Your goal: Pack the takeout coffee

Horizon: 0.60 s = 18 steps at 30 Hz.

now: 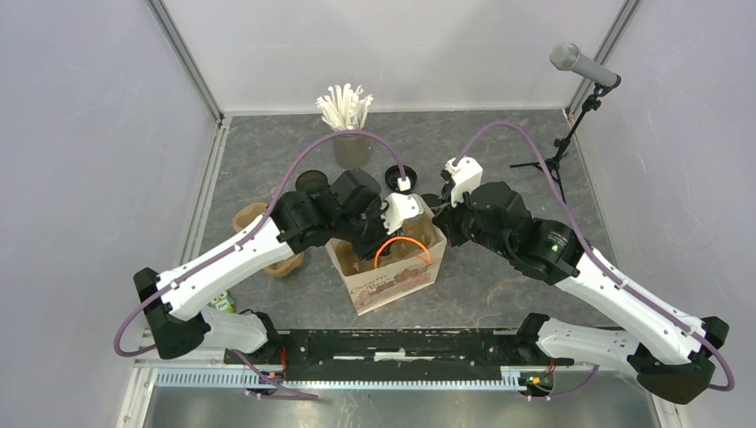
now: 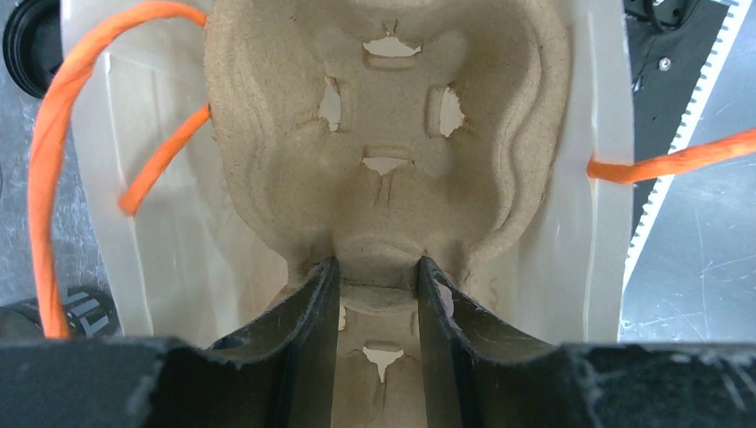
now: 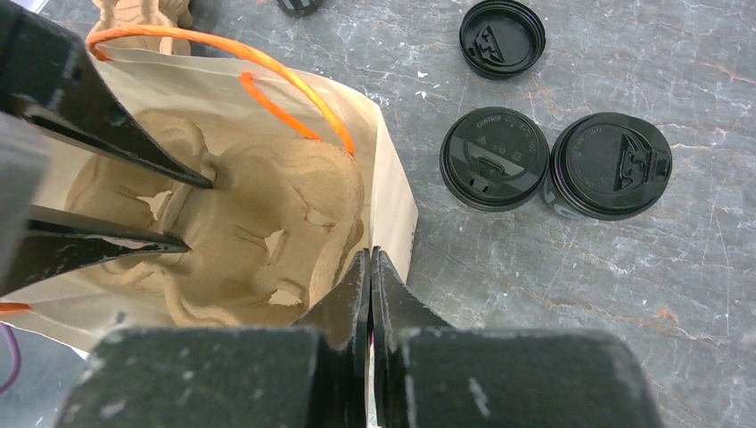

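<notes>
left gripper [image 2: 376, 265] gripped the pulp carrier [image 2: 383, 116] by its middle ridge inside the paper bag [image 3: 390, 183]. right gripper [image 3: 369, 255] was pinched fully together at the bag's rim. a lidded black cup [image 3: 495, 159] and a second cup [image 3: 611, 165] stood side by side on the table [image 3: 579, 303], at the bag's 3 o'clock in the right wrist view.

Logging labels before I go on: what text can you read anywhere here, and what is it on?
No text here can be read with confidence.
Bag: brown script printed on its side, too small to read.
Lid: raised lettering near the rim, too small to read.
Black object, corner of the left wrist view: white marks, blurred.
</notes>
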Available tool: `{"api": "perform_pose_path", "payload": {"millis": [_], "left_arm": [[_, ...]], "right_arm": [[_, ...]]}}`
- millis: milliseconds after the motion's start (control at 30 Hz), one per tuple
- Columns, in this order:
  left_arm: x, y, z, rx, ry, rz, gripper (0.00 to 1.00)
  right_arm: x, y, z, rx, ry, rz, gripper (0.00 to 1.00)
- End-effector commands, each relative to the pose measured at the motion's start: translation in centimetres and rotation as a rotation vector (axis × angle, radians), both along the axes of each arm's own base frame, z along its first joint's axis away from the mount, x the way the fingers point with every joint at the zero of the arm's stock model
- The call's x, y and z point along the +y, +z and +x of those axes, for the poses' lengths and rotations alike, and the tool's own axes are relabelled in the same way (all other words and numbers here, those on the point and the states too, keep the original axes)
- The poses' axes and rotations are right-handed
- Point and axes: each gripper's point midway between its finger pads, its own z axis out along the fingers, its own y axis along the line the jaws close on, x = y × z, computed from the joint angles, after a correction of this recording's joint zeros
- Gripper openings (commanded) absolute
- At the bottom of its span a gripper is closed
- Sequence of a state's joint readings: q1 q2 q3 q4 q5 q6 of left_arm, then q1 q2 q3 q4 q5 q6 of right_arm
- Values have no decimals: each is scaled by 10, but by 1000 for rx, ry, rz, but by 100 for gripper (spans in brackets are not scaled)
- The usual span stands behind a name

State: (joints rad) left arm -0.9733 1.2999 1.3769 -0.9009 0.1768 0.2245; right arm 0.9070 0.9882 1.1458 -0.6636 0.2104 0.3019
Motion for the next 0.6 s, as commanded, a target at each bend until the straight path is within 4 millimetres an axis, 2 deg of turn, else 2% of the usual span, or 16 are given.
{"api": "perform_pose_path", "payload": {"millis": [0, 167, 300, 567], "left_arm": [[9, -1, 1, 21, 54, 70, 18], [11, -3, 5, 26, 84, 109, 18], [9, -9, 6, 44, 112, 126, 23], [1, -29, 9, 79, 155, 184, 23]], "right_arm": [[5, 12, 4, -33, -3, 50, 0], [4, 7, 4, -33, 2, 36, 0], [8, 5, 1, -29, 23, 52, 0], [11, -4, -1, -6, 23, 80, 0]]}}
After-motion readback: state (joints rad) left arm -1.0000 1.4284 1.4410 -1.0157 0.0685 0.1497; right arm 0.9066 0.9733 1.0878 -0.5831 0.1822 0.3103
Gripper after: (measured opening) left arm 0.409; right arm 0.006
